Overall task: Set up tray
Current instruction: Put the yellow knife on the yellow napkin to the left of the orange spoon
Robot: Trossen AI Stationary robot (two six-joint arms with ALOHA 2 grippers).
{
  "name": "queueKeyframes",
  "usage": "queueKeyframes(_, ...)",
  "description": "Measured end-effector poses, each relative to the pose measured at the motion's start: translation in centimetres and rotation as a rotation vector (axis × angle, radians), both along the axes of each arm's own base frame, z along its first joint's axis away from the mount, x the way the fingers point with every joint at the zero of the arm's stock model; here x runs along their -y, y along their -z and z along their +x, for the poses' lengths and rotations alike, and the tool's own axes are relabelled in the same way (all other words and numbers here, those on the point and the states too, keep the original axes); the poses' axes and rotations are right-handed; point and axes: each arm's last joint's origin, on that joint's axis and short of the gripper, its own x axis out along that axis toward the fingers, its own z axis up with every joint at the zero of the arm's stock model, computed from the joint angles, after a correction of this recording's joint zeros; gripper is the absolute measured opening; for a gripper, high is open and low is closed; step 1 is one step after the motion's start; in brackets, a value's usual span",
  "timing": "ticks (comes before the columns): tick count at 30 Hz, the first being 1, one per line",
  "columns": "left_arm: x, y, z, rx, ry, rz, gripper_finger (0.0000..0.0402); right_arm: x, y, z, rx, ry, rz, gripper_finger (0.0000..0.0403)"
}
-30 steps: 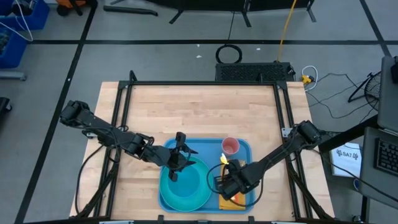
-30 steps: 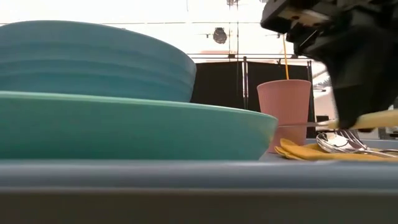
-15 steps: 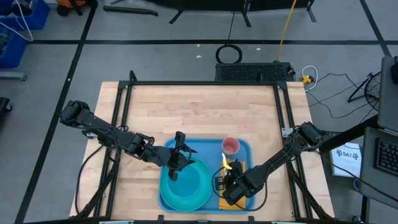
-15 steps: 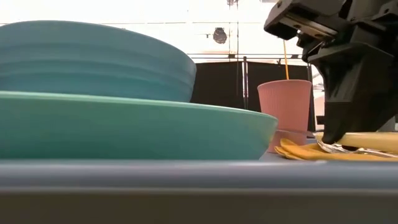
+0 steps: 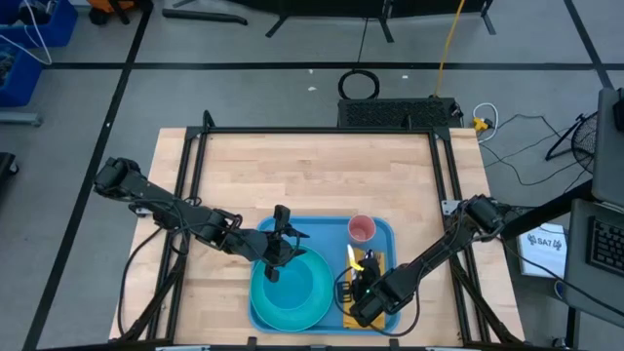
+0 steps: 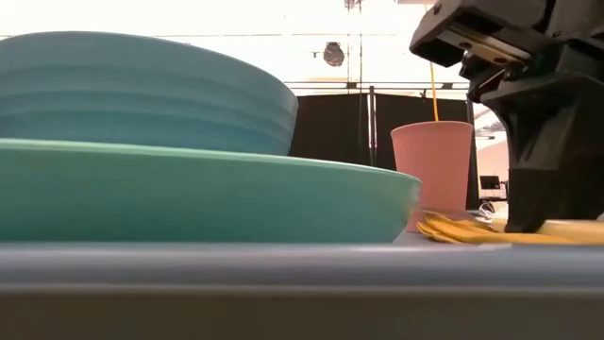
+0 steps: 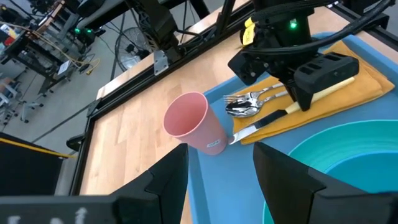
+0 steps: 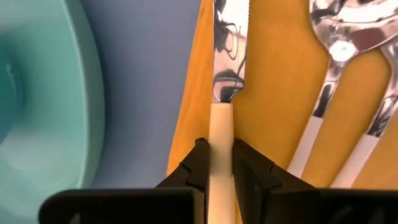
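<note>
- Blue tray (image 5: 382, 230) at table's near edge.
- R gripper (image 8: 216, 163) clamped on knife (image 7: 292, 107) handle, low on orange napkin (image 7: 354, 87).
- L gripper (image 5: 276, 261) part open, empty, over bowl (image 5: 292, 289).
- Risk: knife lands crooked or nudges spoon (image 7: 242, 109) on release.

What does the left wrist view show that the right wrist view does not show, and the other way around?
Only the left wrist view shows the pink cup, the wooden table and the right gripper from outside, low over the napkin.

Only the right wrist view shows, close up, the right gripper shut on the knife's cream handle, and the blade's serrated edge.

Both show the knife, the spoon and fork, the orange-yellow napkin, the blue tray and the turquoise plate.
</note>
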Motion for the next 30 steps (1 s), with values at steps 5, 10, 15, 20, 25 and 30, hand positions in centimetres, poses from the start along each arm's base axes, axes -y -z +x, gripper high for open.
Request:
queueKeyframes(5,0.0,0.0,0.0,0.0,0.0,0.0,0.0186,-0.36,0.23,-0.19,-0.013,-0.01,0.014,0.0031)
queueKeyframes(10,0.0,0.0,0.0,0.0,0.0,-0.001,0.0186,-0.56,0.23,-0.38,-0.017,-0.015,0.016,0.0031)
queueKeyframes(15,0.0,0.0,0.0,0.0,-0.002,-0.004,0.0186,-0.65,0.21,-0.31,-0.012,-0.043,0.016,0.0041)
queueKeyframes(20,-0.01,0.0,0.0,0.002,-0.007,-0.004,0.0186,-0.65,0.21,-0.31,-0.013,-0.054,0.011,0.0124)
queueKeyframes(25,-0.02,0.0,0.0,0.002,-0.008,-0.003,0.0186,-0.64,0.21,-0.3,-0.013,-0.054,0.01,0.0169)
queueKeyframes(30,-0.02,-0.01,0.0,0.002,-0.007,-0.002,0.0186,-0.42,-0.14,-0.57,-0.029,-0.058,-0.005,0.0173)
